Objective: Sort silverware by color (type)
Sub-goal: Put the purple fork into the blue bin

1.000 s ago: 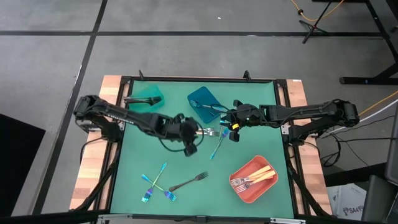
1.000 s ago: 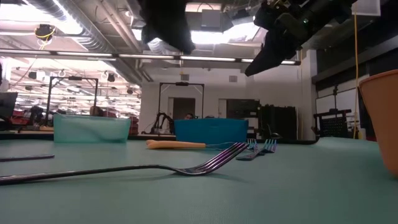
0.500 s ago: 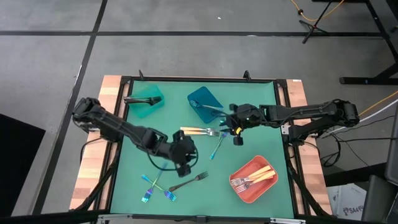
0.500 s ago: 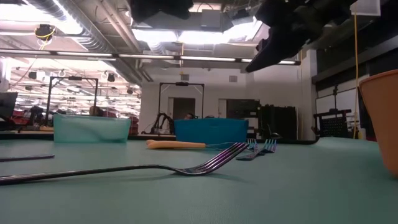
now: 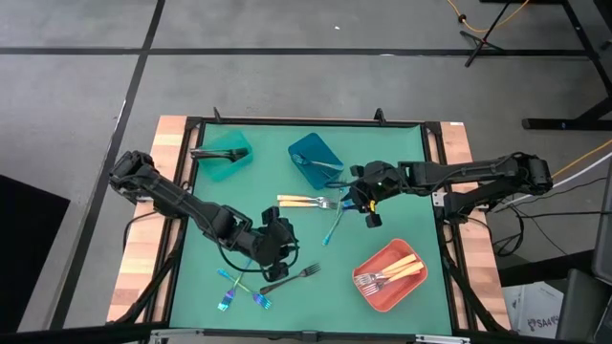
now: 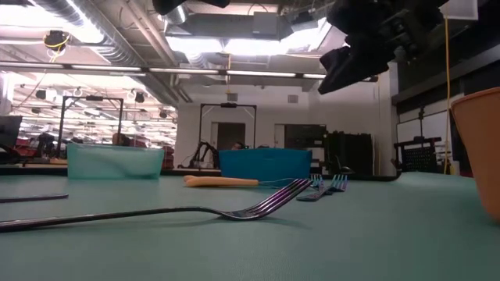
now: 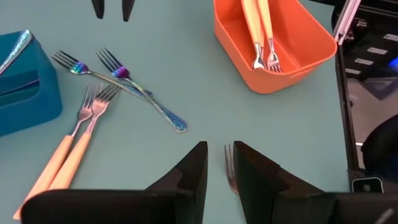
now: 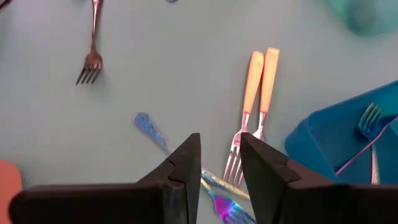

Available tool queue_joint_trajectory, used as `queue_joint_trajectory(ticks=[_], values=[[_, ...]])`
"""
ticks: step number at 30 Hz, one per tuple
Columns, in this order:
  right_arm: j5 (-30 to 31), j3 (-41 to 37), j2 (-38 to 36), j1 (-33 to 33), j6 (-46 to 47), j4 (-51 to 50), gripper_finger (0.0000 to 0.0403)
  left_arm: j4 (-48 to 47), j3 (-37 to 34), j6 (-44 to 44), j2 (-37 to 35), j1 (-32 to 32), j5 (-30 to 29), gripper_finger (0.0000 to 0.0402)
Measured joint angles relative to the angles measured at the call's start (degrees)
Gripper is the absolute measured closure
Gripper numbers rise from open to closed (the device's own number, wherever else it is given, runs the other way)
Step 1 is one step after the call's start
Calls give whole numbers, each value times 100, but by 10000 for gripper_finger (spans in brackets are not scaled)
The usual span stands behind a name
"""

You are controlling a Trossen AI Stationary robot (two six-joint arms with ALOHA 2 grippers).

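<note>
Left gripper [image 5: 273,256], jaws apart and empty, sits over the dark plain-metal fork [image 5: 290,278], likely lining up a pick. Right gripper [image 5: 368,203], jaws apart, hovers near the gold-handled silver-headed fork pair [image 5: 308,201].

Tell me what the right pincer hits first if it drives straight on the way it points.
Probably the gold-handled forks: the right pincer, open, frames their heads on the mat. An iridescent fork lies just beside; depth is unclear.
</note>
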Motion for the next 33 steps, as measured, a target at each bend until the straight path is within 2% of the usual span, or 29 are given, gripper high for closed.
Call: queue_joint_trajectory(ticks=[4,12,33], values=[[-2,4,98,0,-1,-72,299,0,0,10,0,2,-12,331],[-2,4,811,0,-13,-87,299,-2,0,15,0,7,-138,331],[-3,4,2013,0,-1239,3,299,-4,0,18,0,7,-133,331]])
